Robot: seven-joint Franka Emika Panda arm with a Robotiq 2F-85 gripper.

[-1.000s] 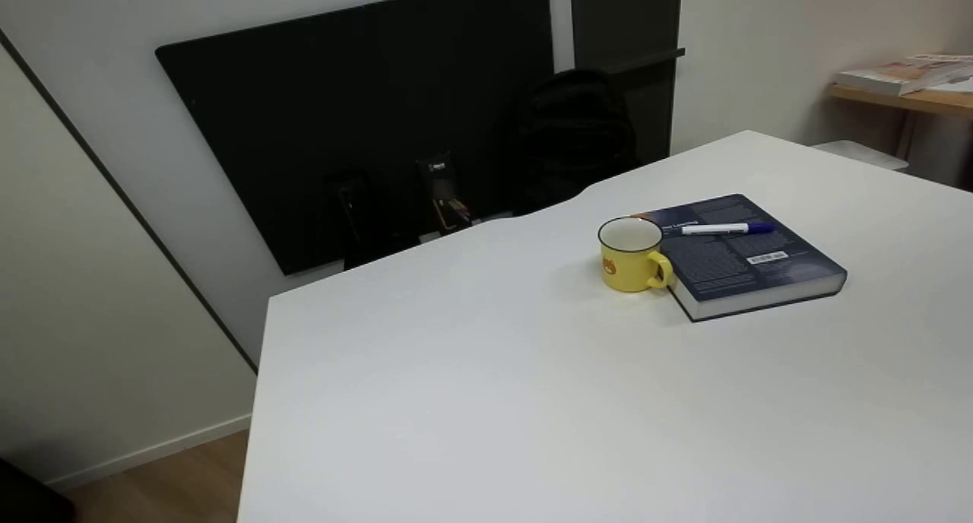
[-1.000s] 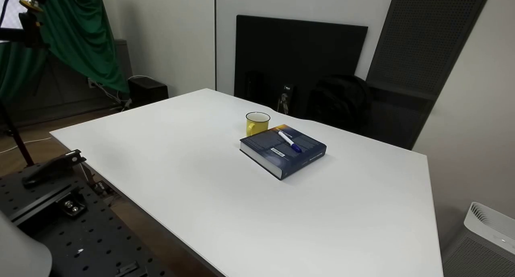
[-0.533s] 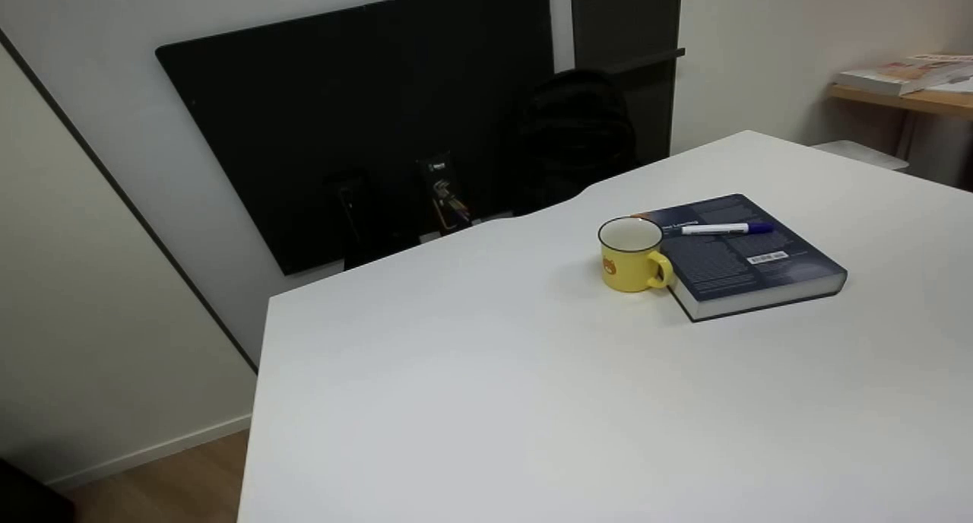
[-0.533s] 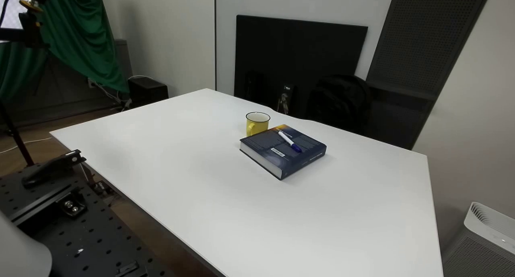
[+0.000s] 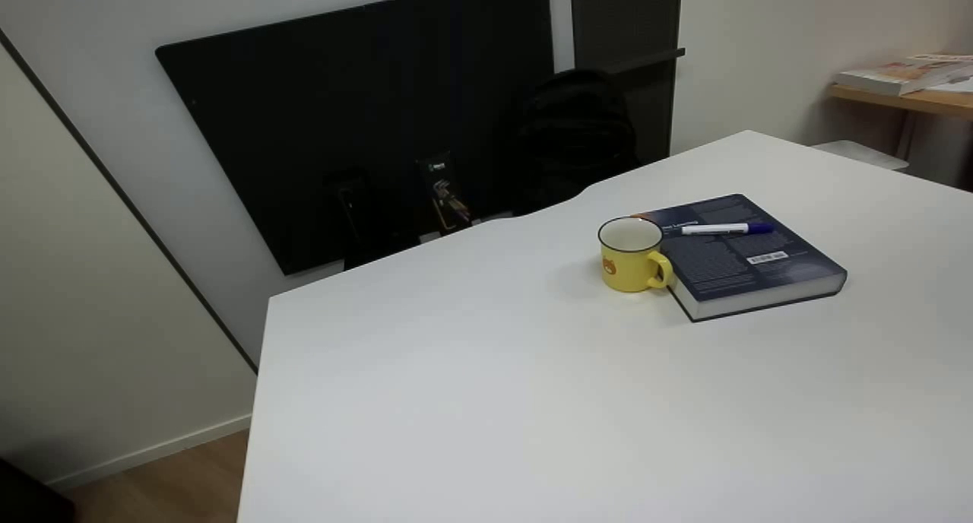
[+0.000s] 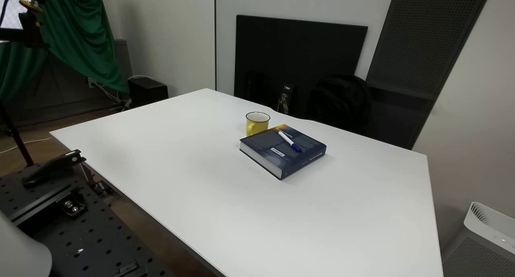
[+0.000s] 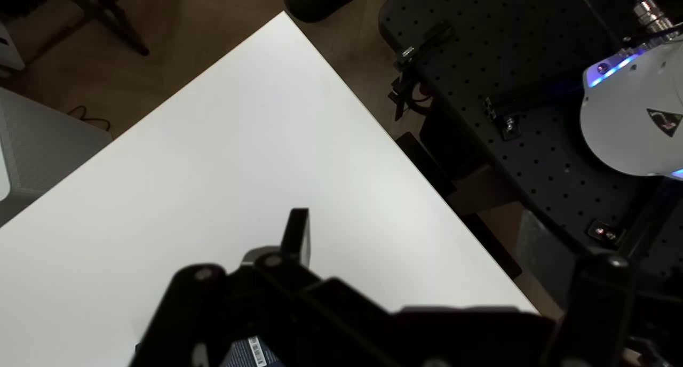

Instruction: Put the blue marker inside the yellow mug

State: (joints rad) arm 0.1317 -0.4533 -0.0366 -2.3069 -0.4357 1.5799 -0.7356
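The dark blue book (image 5: 718, 276) carries the most print: a white barcode label (image 5: 768, 258), passages too small to read, and title lettering (image 5: 680, 223) that seems to end in "Learning", though it is blurred. In an exterior view its spine lettering (image 6: 316, 158) shows as well, also too small to read. The blue marker (image 5: 727, 228) lies flat on top of the book, white barrel and blue cap; any print on it is too small to make out. The yellow mug (image 5: 629, 271) stands upright on the white bench (image 5: 456, 386) just beside the book, an orange animal-face print (image 5: 609, 266) on its side. Whether mug and book touch, I cannot tell; in an exterior view the book covers part of the mug's foot.

The wrist view shows the tool (image 7: 413, 228) released, its fingers (image 7: 294, 233) spread wide, bench and floor (image 7: 213, 36) showing between them. Its dark body hides most of the book there, leaving a corner with the barcode label at the lower edge. The white robot base (image 7: 629, 111), with a triangular sticker (image 7: 665, 121), is cut off by the right edge, a black shoe (image 7: 320, 1) by the top. In both exterior views a black backpack (image 5: 574, 135) nearly merges with the black panel (image 5: 357, 112) behind it
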